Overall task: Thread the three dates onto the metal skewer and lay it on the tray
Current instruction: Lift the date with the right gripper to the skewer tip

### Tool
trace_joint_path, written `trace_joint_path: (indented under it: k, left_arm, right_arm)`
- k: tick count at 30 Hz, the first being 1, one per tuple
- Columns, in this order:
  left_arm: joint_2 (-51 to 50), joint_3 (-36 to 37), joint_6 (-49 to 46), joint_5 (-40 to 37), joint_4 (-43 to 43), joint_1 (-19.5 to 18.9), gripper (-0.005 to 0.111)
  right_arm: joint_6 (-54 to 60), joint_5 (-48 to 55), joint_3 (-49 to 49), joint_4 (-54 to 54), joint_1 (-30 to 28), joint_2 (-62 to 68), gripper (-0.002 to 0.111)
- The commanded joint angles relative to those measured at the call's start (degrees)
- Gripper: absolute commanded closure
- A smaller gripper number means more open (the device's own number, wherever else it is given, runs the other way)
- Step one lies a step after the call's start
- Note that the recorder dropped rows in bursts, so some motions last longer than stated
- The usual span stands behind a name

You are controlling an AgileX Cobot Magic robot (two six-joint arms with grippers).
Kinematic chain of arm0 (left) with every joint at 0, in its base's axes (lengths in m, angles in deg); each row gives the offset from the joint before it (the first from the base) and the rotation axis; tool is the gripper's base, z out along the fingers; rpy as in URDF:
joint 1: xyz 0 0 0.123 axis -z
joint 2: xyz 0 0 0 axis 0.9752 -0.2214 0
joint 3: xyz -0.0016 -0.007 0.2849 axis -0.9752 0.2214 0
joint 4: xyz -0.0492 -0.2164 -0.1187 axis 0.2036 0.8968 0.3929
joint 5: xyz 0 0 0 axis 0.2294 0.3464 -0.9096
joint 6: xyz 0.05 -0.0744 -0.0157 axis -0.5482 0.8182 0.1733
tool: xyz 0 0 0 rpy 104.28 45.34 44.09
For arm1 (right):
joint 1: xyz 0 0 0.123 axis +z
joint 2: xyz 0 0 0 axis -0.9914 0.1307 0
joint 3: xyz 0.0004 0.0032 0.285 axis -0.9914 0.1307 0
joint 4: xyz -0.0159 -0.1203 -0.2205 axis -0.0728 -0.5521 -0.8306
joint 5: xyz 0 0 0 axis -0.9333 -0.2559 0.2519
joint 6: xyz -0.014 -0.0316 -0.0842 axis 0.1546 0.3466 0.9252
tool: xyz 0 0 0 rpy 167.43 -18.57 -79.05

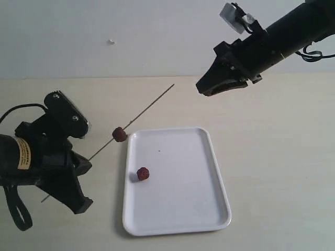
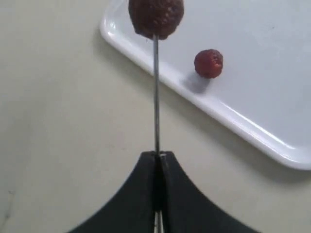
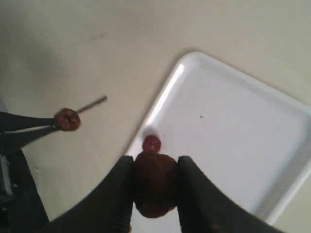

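My left gripper [image 1: 84, 167] [image 2: 159, 154] is shut on the thin metal skewer [image 1: 141, 112] [image 2: 156, 97], holding it aslant above the table left of the white tray [image 1: 209, 209] [image 2: 252, 131] [image 3: 272, 126]. One dark date [image 1: 119, 134] [image 2: 156, 17] [image 3: 67, 119] is threaded partway up the rod. A second date [image 1: 143, 173] [image 2: 208, 63] [image 3: 152, 143] lies loose on the tray near its left rim. My right gripper [image 1: 209, 90] [image 3: 155, 167], raised at the upper right, is shut on the third date [image 3: 154, 187], which the exterior view does not show.
The pale tabletop [image 1: 272, 136] surrounds the tray, with a white wall [image 1: 131, 31] behind. A black cable loop [image 1: 15, 214] hangs by the left arm.
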State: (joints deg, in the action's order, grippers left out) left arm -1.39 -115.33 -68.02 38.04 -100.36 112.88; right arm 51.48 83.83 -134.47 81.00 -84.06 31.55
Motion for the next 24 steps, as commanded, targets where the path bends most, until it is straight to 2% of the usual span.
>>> trace_joint_path:
  k: [1,7,15,24]
  left_arm:
    - [-1.6,0.2,-1.2,5.6,-5.4,0.3,0.107]
    - [-4.7,0.2,-4.6,10.7,-8.0,-0.9,0.107]
    - [-6.6,0.2,-4.9,18.8,-7.6,-10.7,0.107]
    - [-7.2,0.2,-6.5,21.5,-12.3,-11.2,0.107]
  right_arm:
    - [0.5,0.0,0.1,5.0,-0.2,-0.4,0.08]
    - [0.5,0.0,0.1,4.1,-0.2,-0.4,0.08]
    - [-3.2,0.0,-3.0,4.0,-1.2,-0.5,0.08]
    - [-5.9,0.0,-3.4,5.9,-1.2,-0.5,0.08]
